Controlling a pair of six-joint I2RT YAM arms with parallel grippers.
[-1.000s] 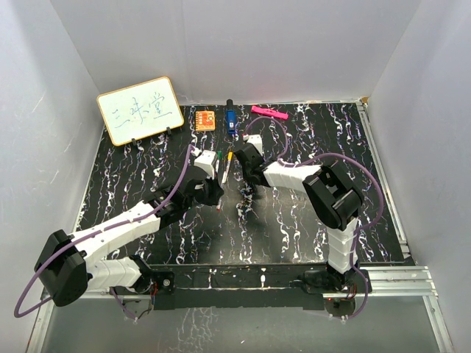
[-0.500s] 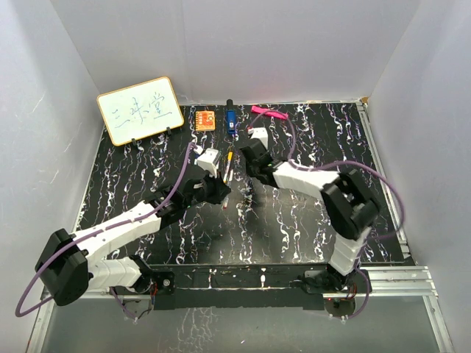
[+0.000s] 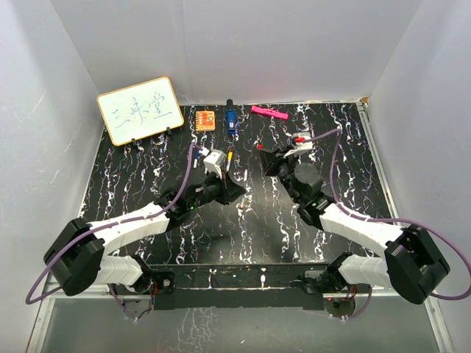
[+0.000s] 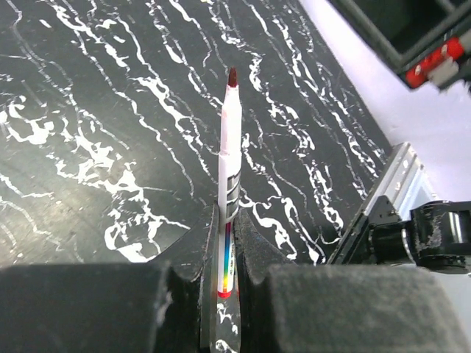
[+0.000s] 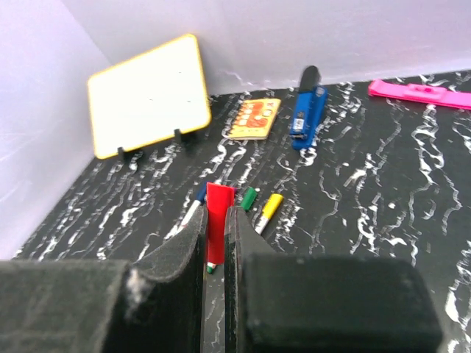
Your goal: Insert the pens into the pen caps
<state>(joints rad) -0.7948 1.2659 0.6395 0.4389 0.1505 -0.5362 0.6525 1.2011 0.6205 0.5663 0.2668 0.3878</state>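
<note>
The left arm (image 3: 129,226) lies low and stretched forward from its base toward the middle. The left gripper (image 4: 227,224) is clamped on a white pen (image 4: 229,140), which juts out past the fingertips with its dark red tip leading. The right arm (image 3: 360,226) bends out to the right at the elbow and reaches in toward the centre. The right gripper (image 5: 215,220) pinches a red cap (image 5: 219,200) between its fingers. The two grippers are near each other but apart.

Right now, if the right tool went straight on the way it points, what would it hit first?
Most likely the back wall or the whiteboard. The right tool, shut on a red cap, aims toward them, though depth is unclear.
</note>
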